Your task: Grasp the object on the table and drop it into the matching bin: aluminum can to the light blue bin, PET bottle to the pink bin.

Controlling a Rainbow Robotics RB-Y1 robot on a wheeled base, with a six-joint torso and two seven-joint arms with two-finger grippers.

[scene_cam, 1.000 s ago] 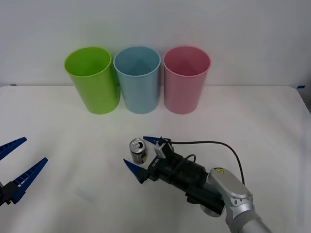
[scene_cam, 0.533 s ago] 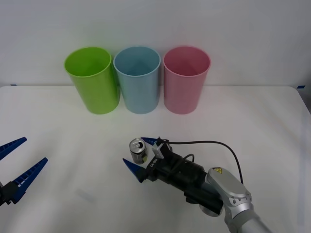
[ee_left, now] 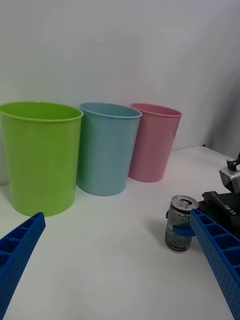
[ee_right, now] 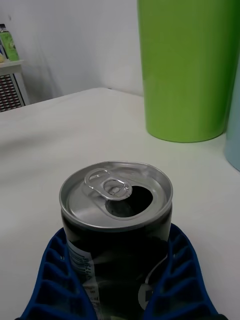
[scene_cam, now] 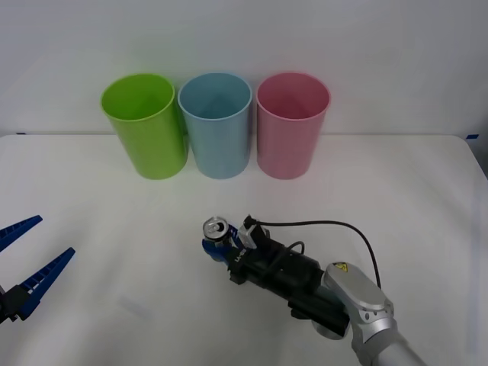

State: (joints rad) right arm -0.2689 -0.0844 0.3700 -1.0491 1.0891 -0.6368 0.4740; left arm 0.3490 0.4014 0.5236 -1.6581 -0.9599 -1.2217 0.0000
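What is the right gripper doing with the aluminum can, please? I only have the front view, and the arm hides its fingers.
Observer: The right gripper is shut on the aluminum can, one blue finger on each side.
Operator: Thanks. Is the can upright on the table?
Observer: Yes, in the left wrist view it stands upright on the table, pull-tab up.
Operator: And is the can already opened?
Observer: The right wrist view shows its mouth open. The left gripper waits open at the table's left.

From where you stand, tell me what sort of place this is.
Probably a lab sorting bench: a bare white table, three plain bins lined against a blank wall, including the light blue bin and pink bin, and one aluminum can.
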